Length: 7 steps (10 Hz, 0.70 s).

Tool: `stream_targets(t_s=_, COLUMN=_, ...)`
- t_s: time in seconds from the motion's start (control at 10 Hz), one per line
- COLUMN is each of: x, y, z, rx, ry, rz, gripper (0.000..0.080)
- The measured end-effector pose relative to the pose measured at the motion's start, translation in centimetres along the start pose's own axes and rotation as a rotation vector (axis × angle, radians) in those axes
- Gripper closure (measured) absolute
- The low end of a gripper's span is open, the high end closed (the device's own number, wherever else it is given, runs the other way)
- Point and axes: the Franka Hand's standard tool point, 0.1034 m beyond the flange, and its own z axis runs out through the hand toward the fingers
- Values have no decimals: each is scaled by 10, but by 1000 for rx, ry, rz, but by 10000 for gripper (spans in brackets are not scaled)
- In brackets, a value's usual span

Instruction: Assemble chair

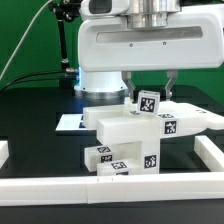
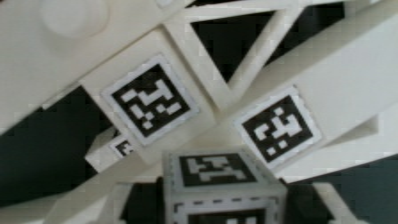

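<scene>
In the exterior view, my claw (image 1: 150, 90) is hanging over the chair (image 1: 135, 125), which is lying mid-desk (image 1: 35, 110) with its long slab running toward that view's right. I am straddling a small tagged cube (image 1: 148, 102), directly beneath me. I am clenching it. In the wrist view, the cube (image 2: 214, 172) is sitting centred among tagged bars (image 2: 151, 95).
</scene>
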Motion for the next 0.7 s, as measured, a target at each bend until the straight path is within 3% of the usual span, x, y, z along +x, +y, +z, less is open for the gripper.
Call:
stream_targets(t_s=0.2, x=0, y=-1, z=0, rx=4, ry=-1, rz=170, gripper=510)
stream_targets(t_s=0.4, x=2, y=3, z=0, rx=34, ry=-10, rz=382, gripper=510)
stream_targets(t_s=0.7, x=4, y=7, z=0, rx=57, ry=-20, rz=620, gripper=510)
